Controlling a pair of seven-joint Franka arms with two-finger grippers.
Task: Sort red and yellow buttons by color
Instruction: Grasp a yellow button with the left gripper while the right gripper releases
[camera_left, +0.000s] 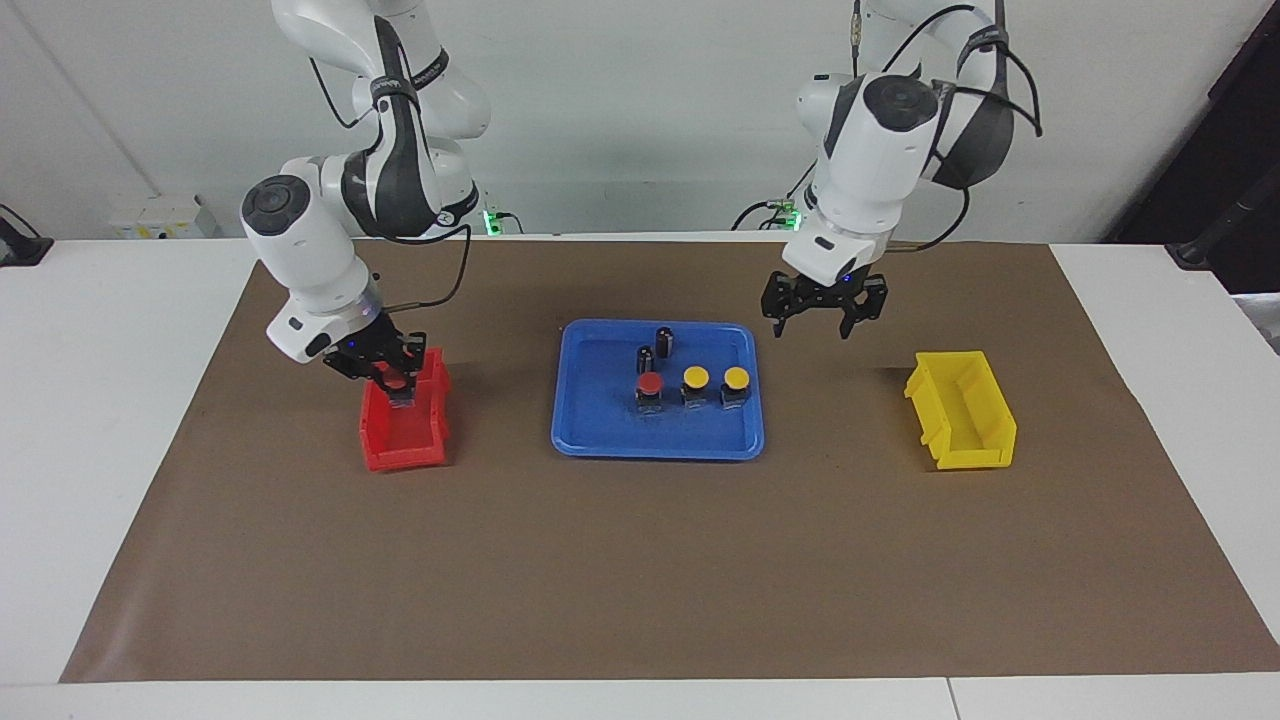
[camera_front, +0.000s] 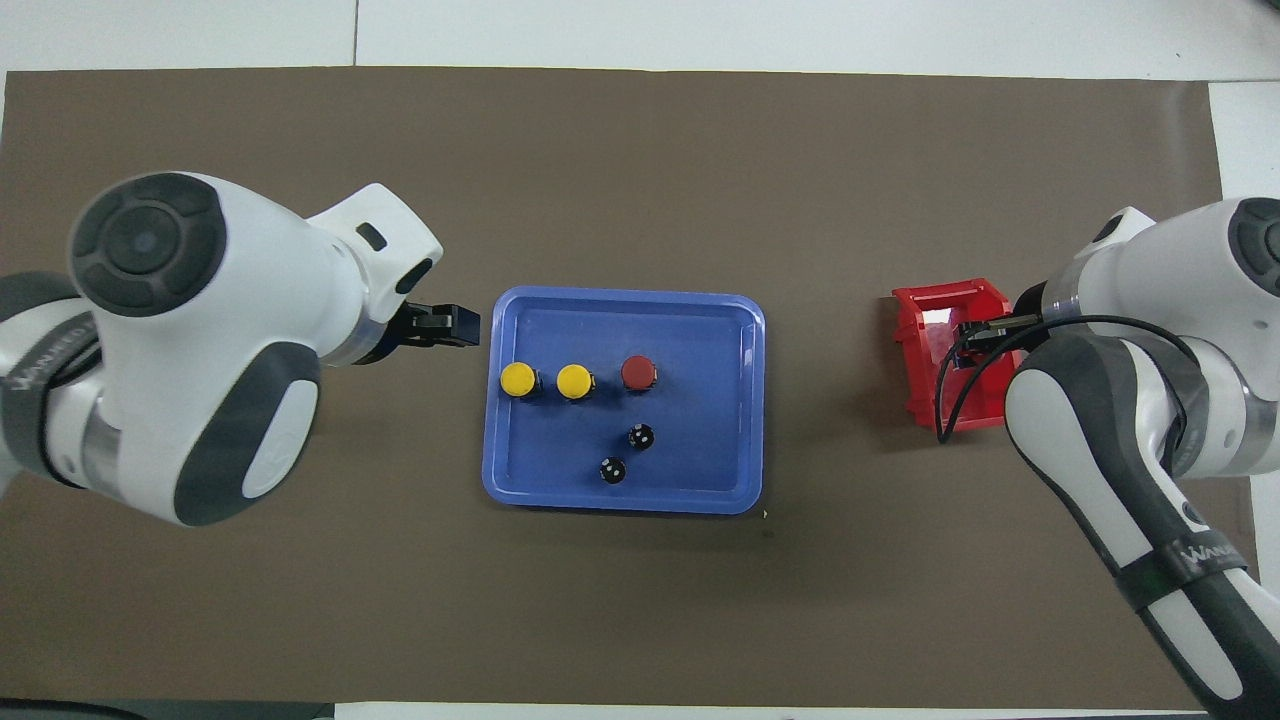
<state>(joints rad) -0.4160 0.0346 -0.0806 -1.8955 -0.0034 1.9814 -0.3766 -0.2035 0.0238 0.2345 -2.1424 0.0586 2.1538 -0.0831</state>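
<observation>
A blue tray (camera_left: 600, 445) (camera_front: 620, 503) holds one red button (camera_left: 650, 386) (camera_front: 638, 372) and two yellow buttons (camera_left: 696, 378) (camera_left: 737, 379) (camera_front: 575, 381) (camera_front: 518, 379) in a row. My right gripper (camera_left: 393, 378) (camera_front: 975, 340) is shut on the second red button (camera_left: 397, 383) and holds it just above the inside of the red bin (camera_left: 405, 440) (camera_front: 925, 340). My left gripper (camera_left: 822, 320) (camera_front: 450, 325) is open and empty, raised over the mat beside the tray's edge, toward the yellow bin (camera_left: 965, 420).
Two small dark cylinders (camera_left: 664, 340) (camera_left: 646, 358) (camera_front: 641, 436) (camera_front: 613, 470) stand in the tray, nearer to the robots than the buttons. In the overhead view the left arm hides the yellow bin. A brown mat (camera_left: 640, 580) covers the table.
</observation>
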